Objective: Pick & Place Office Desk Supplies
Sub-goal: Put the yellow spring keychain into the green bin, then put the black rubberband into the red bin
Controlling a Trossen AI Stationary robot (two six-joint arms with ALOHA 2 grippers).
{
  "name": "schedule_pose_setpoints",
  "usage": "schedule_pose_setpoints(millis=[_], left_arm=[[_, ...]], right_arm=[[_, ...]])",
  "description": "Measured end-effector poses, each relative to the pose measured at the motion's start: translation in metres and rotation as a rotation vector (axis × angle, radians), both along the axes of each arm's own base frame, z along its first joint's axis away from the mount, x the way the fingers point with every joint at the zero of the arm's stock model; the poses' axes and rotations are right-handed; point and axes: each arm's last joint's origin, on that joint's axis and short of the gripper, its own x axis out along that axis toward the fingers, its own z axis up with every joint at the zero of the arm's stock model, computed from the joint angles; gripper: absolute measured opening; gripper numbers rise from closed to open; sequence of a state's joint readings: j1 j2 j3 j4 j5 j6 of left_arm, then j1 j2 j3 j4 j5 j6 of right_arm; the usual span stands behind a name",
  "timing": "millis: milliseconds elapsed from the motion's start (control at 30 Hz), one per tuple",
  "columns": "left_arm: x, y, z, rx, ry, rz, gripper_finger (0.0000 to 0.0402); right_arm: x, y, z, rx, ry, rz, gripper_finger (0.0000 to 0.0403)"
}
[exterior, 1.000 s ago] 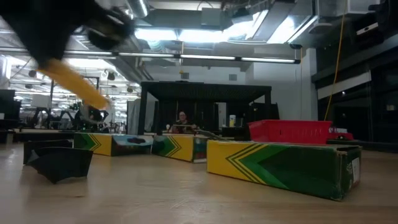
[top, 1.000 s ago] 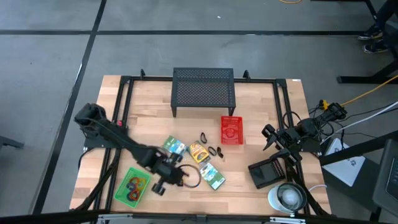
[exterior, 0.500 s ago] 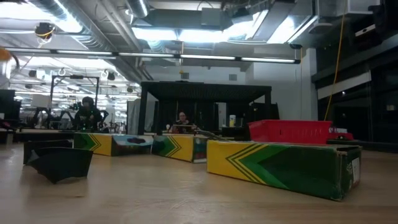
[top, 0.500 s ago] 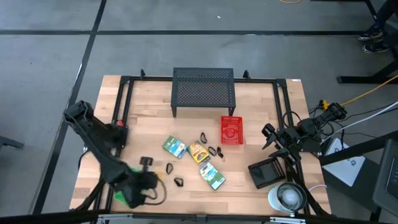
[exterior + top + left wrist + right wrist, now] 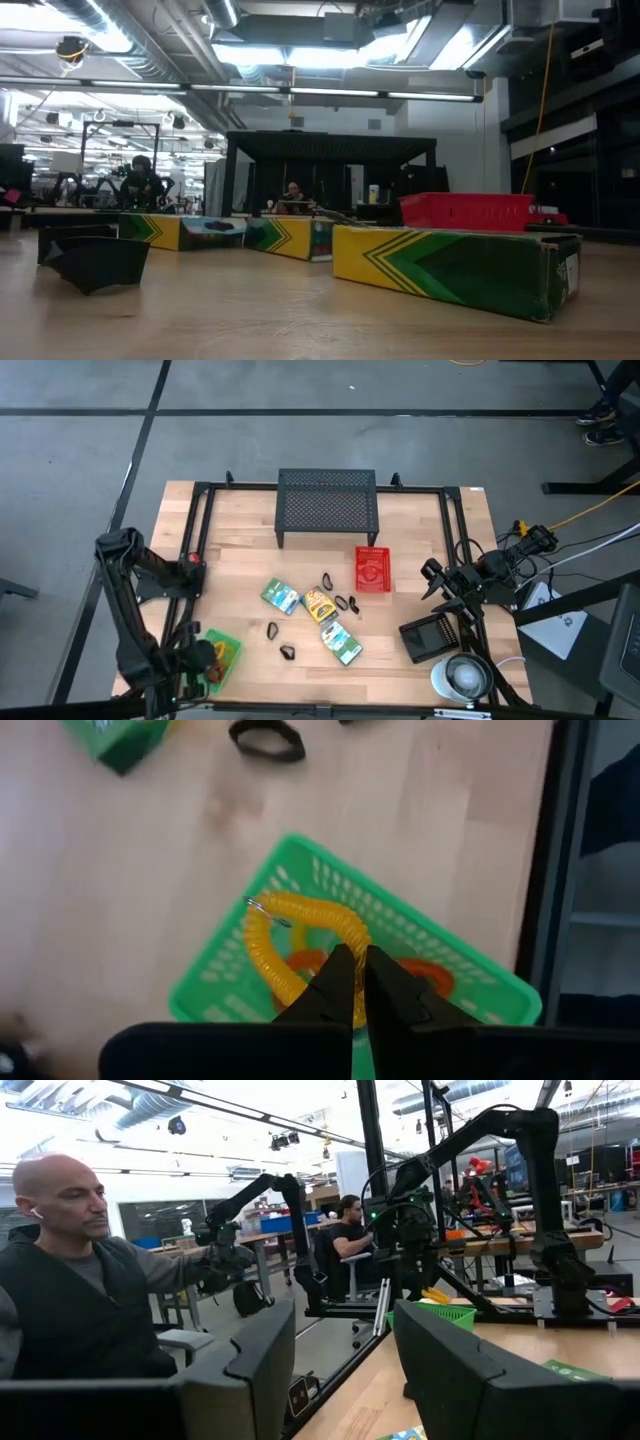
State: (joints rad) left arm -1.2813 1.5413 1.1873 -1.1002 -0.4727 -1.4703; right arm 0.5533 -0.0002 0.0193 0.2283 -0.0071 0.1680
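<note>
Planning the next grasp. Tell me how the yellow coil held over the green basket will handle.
The yellow coil looks thin and springy, so it will probably stretch and sag. Likely light. It hangs over orange loops in the basket, so it may snag them.

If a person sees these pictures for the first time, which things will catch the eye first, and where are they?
First, the bright green basket at the table's front left corner, with the left end effector shut on the yellow coiled loop just above. Next, the red box right of centre. Behind them, the black mesh stand at the far edge.
</note>
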Motion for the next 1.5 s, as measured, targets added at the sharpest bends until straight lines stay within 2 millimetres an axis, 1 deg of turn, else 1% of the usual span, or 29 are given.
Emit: schedule_pose_setpoints(millis=[133, 267, 367, 533, 667, 800, 867, 933, 1033, 1100, 1167, 1267, 1433, 1500], left_arm=[[-0.009, -0.012, -0.012, -0.023, 0.022, 0.043, 0.0004], [-0.009, -0.024, -0.025, -0.053, 0.03, 0.075, 0.0013], [-0.006, -0.03, -0.032, -0.075, 0.04, 0.093, 0.0029], [0.002, -0.036, -0.041, -0.094, 0.041, 0.113, 0.0069], [0.004, -0.034, -0.041, -0.058, 0.011, 0.107, 0.01], [0.003, -0.026, -0.039, 0.019, -0.029, 0.11, 0.0125], [0.003, -0.02, -0.035, 0.073, -0.08, 0.111, 0.0134], [0.007, -0.013, -0.029, 0.131, -0.168, 0.11, 0.0139], [0.017, -0.004, -0.019, 0.213, -0.331, 0.08, 0.014], [0.026, 0.001, -0.012, 0.264, -0.406, 0.065, 0.014], [0.038, 0.008, -0.007, 0.293, -0.406, 0.054, 0.0137], [0.056, 0.016, -0.002, 0.317, -0.365, 0.024, 0.0128], [0.09, 0.02, 0.0, 0.317, -0.35, -0.049, 0.0111], [0.105, 0.022, -0.004, 0.291, -0.356, -0.096, 0.0104]], right_arm=[[0.0, 0.0, 0.0, 0.0, 0.0, 0.0, 0.0172], [0.0, 0.0, 0.0, 0.0, 0.0, 0.0, 0.0172], [0.0, 0.0, 0.0, 0.0, 0.0, 0.0, 0.0172], [0.0, 0.0, 0.0, 0.0, 0.0, 0.0, 0.0172], [0.0, 0.0, -0.001, -0.006, 0.008, 0.0, 0.0172], [0.0, 0.0, -0.002, -0.011, 0.017, 0.0, 0.0172], [0.0, 0.0, -0.002, -0.024, 0.008, -0.012, 0.0172], [0.001, -0.001, -0.001, -0.035, -0.005, -0.058, 0.0172], [0.0, -0.003, 0.006, 0.046, -0.044, -0.098, 0.0172], [-0.002, -0.005, 0.012, 0.098, -0.098, -0.115, 0.0172], [-0.004, -0.006, 0.018, 0.134, -0.145, -0.116, 0.0172], [-0.004, -0.007, 0.019, 0.139, -0.16, -0.116, 0.0172], [-0.004, -0.006, 0.018, 0.102, -0.166, -0.124, 0.0172], [-0.004, -0.006, 0.018, 0.101, -0.167, -0.127, 0.0172]])
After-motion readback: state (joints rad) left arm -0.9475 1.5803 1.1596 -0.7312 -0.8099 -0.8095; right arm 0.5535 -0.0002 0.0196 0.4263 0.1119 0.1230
